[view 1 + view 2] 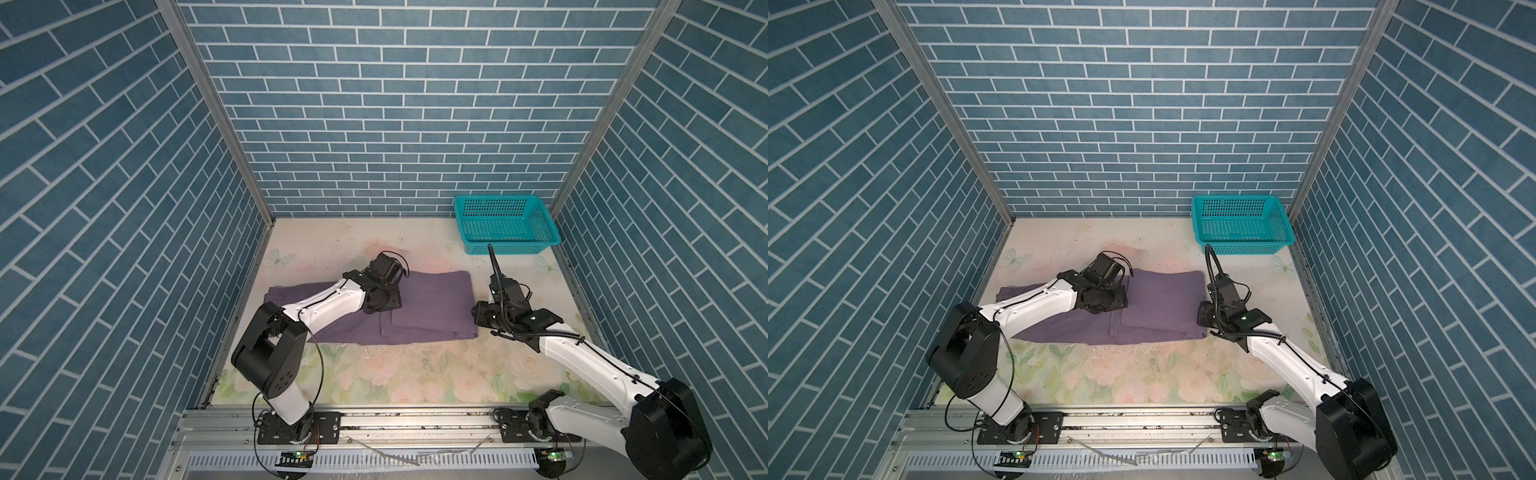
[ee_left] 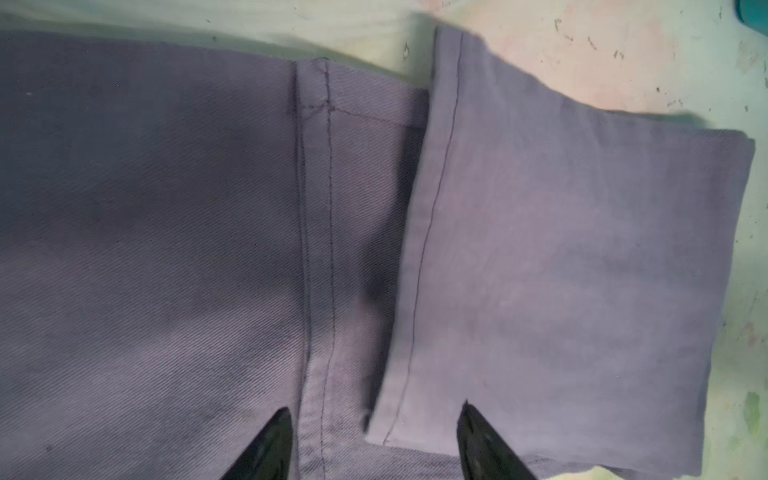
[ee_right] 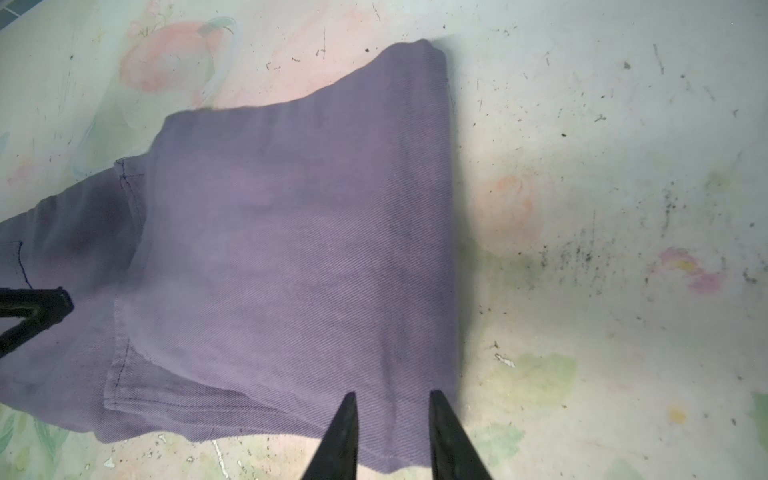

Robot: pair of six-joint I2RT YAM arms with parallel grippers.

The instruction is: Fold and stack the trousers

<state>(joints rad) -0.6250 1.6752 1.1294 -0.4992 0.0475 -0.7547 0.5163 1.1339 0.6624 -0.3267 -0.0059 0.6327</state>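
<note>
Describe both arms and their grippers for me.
The left arm and right arm have white shells, bulky black joint housings and thin black cables tied along them. A ribbed black hose stands at the right wrist. The left gripper and right gripper end in tapered, pointed black jaws.

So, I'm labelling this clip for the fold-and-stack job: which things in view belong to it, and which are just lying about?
Job:
- purple trousers, partly folded, flat on the floral table

Lying about:
- teal mesh basket, empty, in the far right corner, apart from the cloth
</note>
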